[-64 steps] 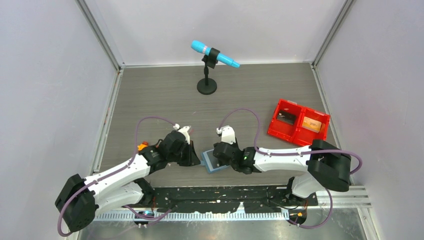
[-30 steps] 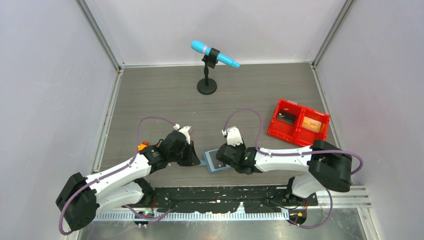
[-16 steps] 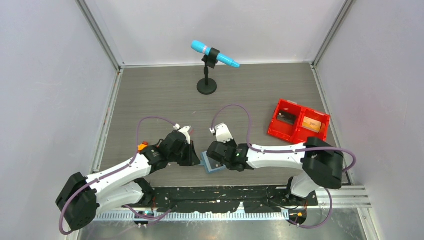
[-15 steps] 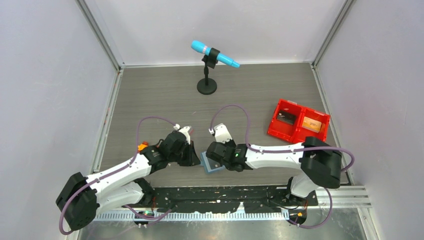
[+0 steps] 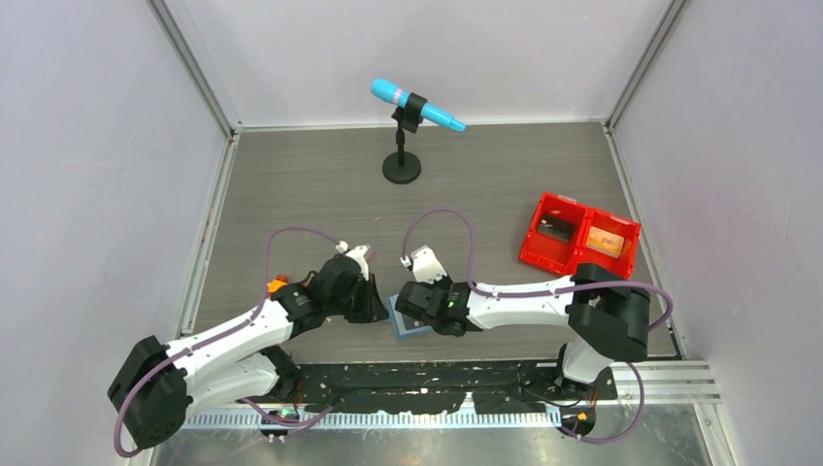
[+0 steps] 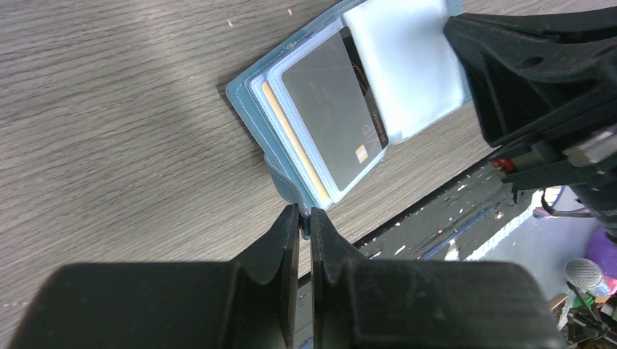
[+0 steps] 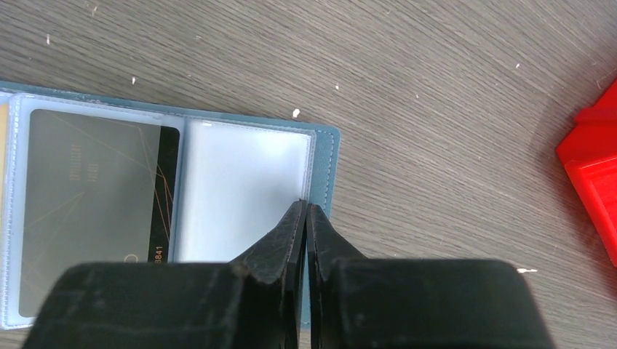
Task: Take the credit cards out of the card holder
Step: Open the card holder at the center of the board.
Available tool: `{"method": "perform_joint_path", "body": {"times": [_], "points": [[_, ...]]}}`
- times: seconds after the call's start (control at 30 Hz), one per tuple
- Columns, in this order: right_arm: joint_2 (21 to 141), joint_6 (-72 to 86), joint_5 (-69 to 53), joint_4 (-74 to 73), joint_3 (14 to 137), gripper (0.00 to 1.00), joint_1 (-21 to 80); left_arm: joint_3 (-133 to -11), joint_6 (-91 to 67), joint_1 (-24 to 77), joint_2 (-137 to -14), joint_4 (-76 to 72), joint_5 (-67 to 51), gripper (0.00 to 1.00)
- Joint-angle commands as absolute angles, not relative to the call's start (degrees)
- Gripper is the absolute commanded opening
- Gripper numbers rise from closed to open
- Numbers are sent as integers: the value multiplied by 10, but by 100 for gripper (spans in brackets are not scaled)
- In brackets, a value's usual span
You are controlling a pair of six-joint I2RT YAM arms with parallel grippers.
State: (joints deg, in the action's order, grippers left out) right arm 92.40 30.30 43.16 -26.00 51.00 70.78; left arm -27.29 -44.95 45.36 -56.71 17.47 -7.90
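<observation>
The teal card holder (image 5: 408, 328) lies open on the table between both grippers. In the left wrist view its pale blue pockets hold a dark grey credit card (image 6: 335, 109), and an orange-gold card's edge (image 6: 295, 142) shows behind it. My left gripper (image 6: 305, 214) is shut on the near corner of the card holder (image 6: 246, 102). My right gripper (image 7: 305, 207) is shut, its tips resting on the right edge of the empty pale pocket (image 7: 244, 189), beside the teal cover (image 7: 326, 167). Nothing shows between its tips. The grey card (image 7: 87, 203) sits in the pocket to its left.
A red two-compartment bin (image 5: 579, 238) stands at the right, and its corner (image 7: 593, 174) shows in the right wrist view. A microphone stand (image 5: 402, 160) is at the back centre. A small orange object (image 5: 278, 284) sits by the left arm. The table's front edge is just in front of the card holder.
My right gripper has slid left over the card holder and closed its jaws. The left arm and the card holder have stayed put.
</observation>
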Motion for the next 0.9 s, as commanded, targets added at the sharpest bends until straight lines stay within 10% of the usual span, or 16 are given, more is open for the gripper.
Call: {"method": "perform_joint_path", "body": {"times": [0.0, 0.87], "points": [[922, 322, 435, -242, 505, 10, 711, -271, -474, 454, -511, 149, -63, 15], [850, 300, 348, -206, 479, 23, 710, -321, -486, 454, -720, -18, -167, 20]]}}
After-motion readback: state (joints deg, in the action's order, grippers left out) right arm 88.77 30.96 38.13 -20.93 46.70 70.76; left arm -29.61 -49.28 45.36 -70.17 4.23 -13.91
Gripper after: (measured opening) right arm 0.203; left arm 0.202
